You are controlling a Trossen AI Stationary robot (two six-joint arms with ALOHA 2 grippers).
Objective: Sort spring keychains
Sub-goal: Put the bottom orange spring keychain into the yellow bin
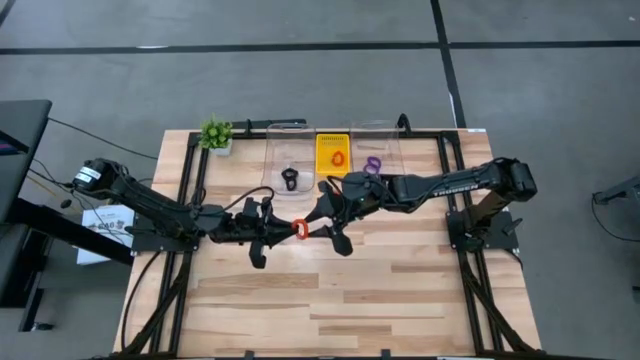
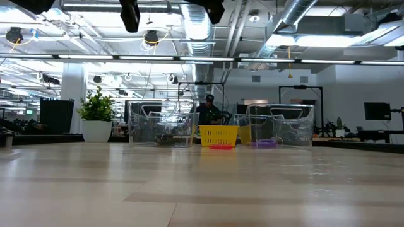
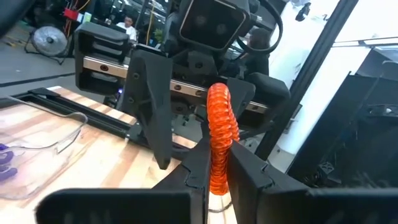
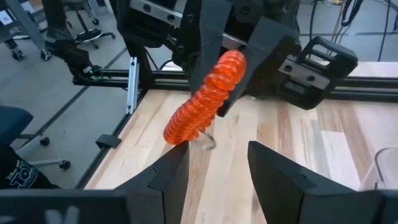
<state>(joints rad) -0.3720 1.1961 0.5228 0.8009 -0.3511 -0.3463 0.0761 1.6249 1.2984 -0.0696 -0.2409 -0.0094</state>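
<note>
A red-orange spring keychain (image 1: 299,229) hangs in mid-air over the table's middle, between my two grippers. My left gripper (image 1: 289,231) comes from the left and is shut on it. My right gripper (image 1: 324,222) faces it from the right and is open. In the right wrist view its fingers (image 4: 176,167) stand on either side of the coil's (image 4: 205,99) free end. One black keychain (image 1: 290,178) lies in the left clear container. Another red-orange keychain (image 1: 337,157) lies in the yellow tray. Purple keychains (image 1: 373,165) lie in the right clear container. My left gripper (image 3: 216,165) pinches the red-orange ring between its two fingers, on the part of the coil nearest to it (image 3: 216,177). The fingers come level from the table's left. The ring is lifted clear, and its far part (image 3: 219,102) sticks out beyond the fingertips. My right gripper: I cannot tell whether one finger (image 4: 177,149) touches the coil's end.
The two clear containers (image 1: 283,150) (image 1: 376,140) and the yellow tray (image 1: 322,160) stand in a row at the table's far edge. A small green plant (image 1: 216,134) stands at the far left corner. Bare wood (image 1: 340,300) lies toward the near edge. A person (image 2: 208,108) is beyond the table.
</note>
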